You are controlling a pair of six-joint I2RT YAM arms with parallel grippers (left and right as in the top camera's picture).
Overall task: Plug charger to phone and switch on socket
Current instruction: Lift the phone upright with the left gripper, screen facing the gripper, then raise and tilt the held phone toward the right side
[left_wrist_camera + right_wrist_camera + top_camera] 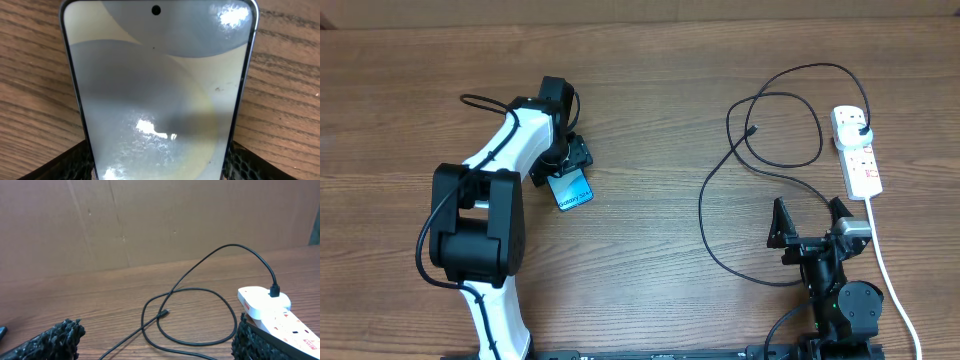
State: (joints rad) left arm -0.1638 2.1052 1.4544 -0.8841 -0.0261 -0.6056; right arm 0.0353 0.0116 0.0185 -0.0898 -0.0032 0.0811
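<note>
The phone (574, 190) lies left of the table's middle, its blue screen up. My left gripper (565, 162) is over its far end. In the left wrist view the phone (155, 75) fills the frame, and the gripper's (157, 170) two fingers press against its side edges. The white socket (858, 150) lies at the right, with the charger's black plug (861, 128) in it. The charger cable (790, 165) loops left, and its connector tip (752, 130) lies free on the wood. My right gripper (810, 222) is open and empty, in front of the loop (157, 345). The tip (164, 312) and the socket (265, 307) show ahead of it.
The socket's thick white cord (890, 280) runs down the right side past my right arm's base. A long stretch of black cable (705, 215) curves towards the front. A brown cardboard wall (150, 220) stands behind the table.
</note>
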